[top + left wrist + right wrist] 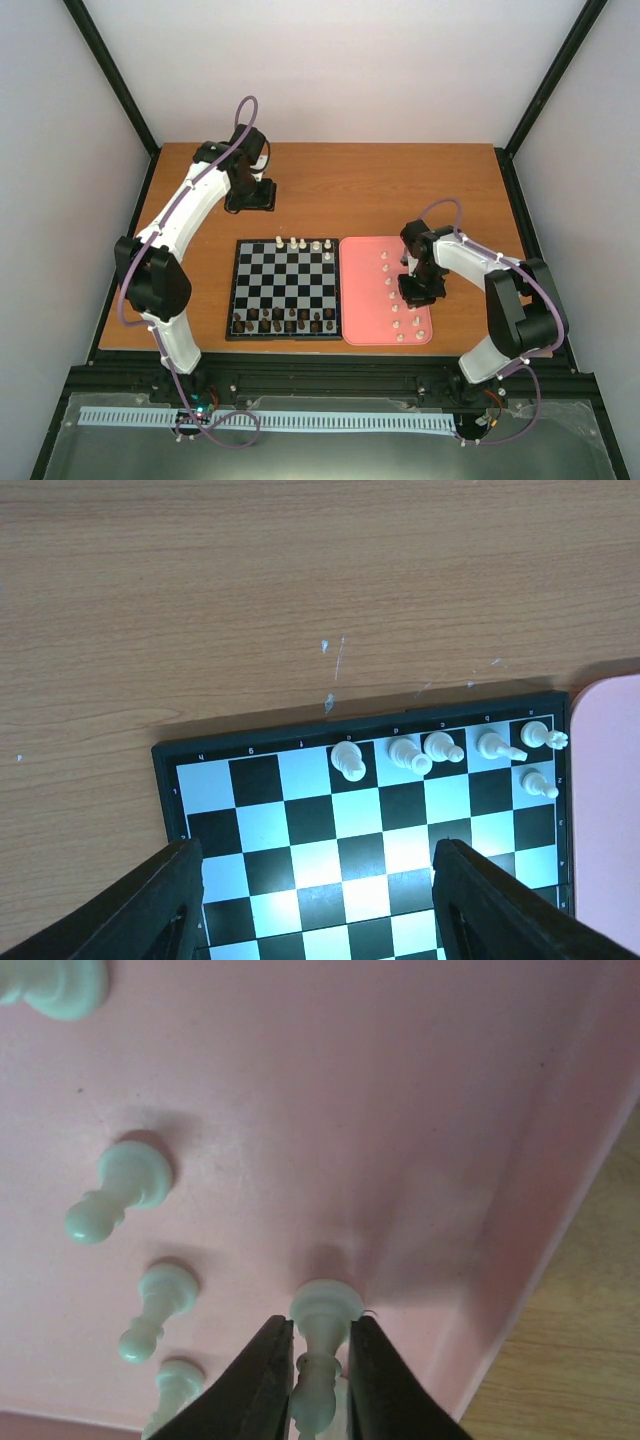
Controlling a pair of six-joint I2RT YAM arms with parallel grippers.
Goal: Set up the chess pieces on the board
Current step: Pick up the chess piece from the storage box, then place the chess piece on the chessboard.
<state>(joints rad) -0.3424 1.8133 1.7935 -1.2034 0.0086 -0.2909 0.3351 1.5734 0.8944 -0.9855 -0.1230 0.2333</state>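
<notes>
The left fingers [170,900] hang wide apart and empty over the tabletop [400,190], beyond the board [285,290]. Six white chess pieces [348,760] stand along its far edge, toward the right. Beside the board, the pink tray [360,255] carries more, and the right fingers [265,1380] are clamped on one white bishop [325,1305] there.

Overhead camera looks down from six o'clock, covering both: left wrist high beyond the board [250,750], right wrist close above tray [300,1110].
</notes>
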